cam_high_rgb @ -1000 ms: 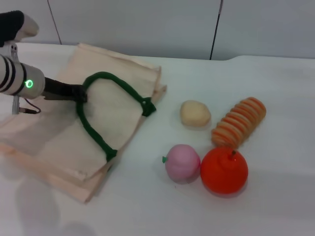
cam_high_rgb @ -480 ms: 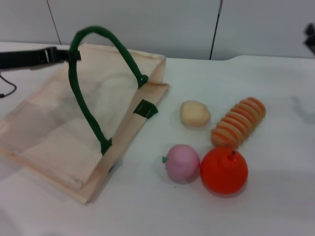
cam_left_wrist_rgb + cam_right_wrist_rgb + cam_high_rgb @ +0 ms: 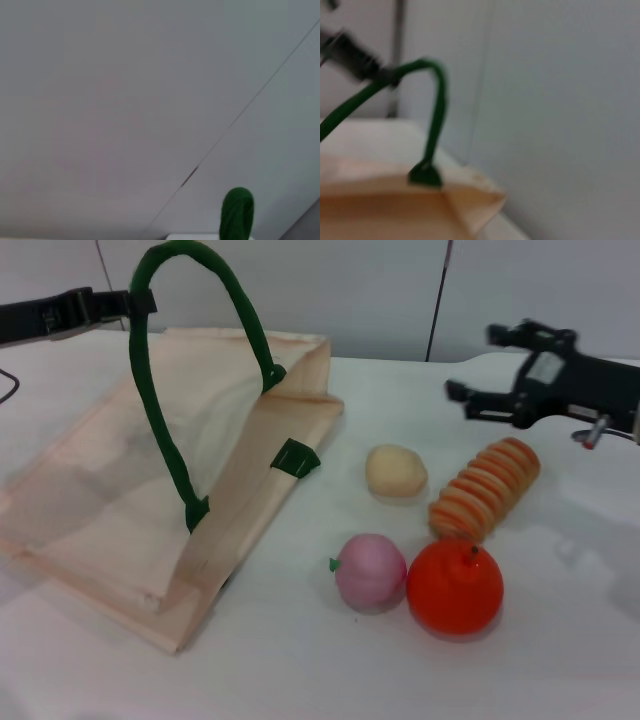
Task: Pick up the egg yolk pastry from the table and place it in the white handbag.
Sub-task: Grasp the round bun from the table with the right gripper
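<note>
The egg yolk pastry [image 3: 396, 470], a pale cream lump, lies on the table right of the white handbag [image 3: 110, 490]. My left gripper [image 3: 135, 303] is shut on the bag's dark green handle [image 3: 160, 430] and holds it high at the back left, so the bag's mouth is lifted open. The handle also shows in the left wrist view [image 3: 237, 212] and the right wrist view [image 3: 437, 100]. My right gripper [image 3: 470, 362] is open and empty in the air, behind and to the right of the pastry.
An orange-and-cream spiral bread [image 3: 487, 488] lies right of the pastry. A pink fruit [image 3: 370, 572] and an orange fruit [image 3: 455, 587] sit in front of it. A grey wall stands behind the table.
My left gripper has lifted the green handle higher, opening the bag's mouth. My right arm has come into view from the right and now hovers behind the spiral bread.
</note>
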Robot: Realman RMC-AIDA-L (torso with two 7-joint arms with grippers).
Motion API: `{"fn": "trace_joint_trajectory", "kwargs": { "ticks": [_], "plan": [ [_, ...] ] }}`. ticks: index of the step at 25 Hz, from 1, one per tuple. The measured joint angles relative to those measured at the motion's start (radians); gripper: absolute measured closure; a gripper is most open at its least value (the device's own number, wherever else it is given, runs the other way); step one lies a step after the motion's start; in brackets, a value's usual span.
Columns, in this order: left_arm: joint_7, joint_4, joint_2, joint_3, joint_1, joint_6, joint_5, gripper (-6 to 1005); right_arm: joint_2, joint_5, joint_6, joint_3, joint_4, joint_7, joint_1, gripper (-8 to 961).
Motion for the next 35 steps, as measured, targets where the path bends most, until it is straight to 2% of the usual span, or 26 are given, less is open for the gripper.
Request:
{"fn": "trace_joint_trajectory", "kwargs": {
  "ticks": [2, 5, 11, 17, 26, 35],
  "plan": [
    [0.002, 0.0, 0.003, 0.0, 0.0, 0.019, -0.021, 876, 0.023, -0.149, 0.0, -0.006, -0.104, 0.088, 0.001, 148],
    [0.011, 0.003, 0.006, 0.0, -0.001, 0.045, -0.056, 876, 0.028, -0.262, -0.004, -0.065, -0.161, 0.188, 0.026, 150],
    [0.017, 0.004, 0.012, 0.0, 0.0, 0.064, -0.094, 877, 0.027, -0.298, -0.093, -0.189, -0.106, 0.232, 0.101, 153],
    [0.018, 0.004, 0.012, 0.0, 0.003, 0.065, -0.096, 876, 0.025, -0.3, -0.18, -0.316, 0.017, 0.26, 0.196, 155],
    [0.016, 0.004, 0.012, 0.0, 0.001, 0.066, -0.108, 877, 0.027, -0.3, -0.243, -0.391, 0.07, 0.27, 0.238, 160],
    [0.017, 0.026, 0.015, 0.0, -0.006, 0.066, -0.11, 876, 0.032, -0.297, -0.338, -0.442, 0.193, 0.27, 0.313, 164]
  ]
}}
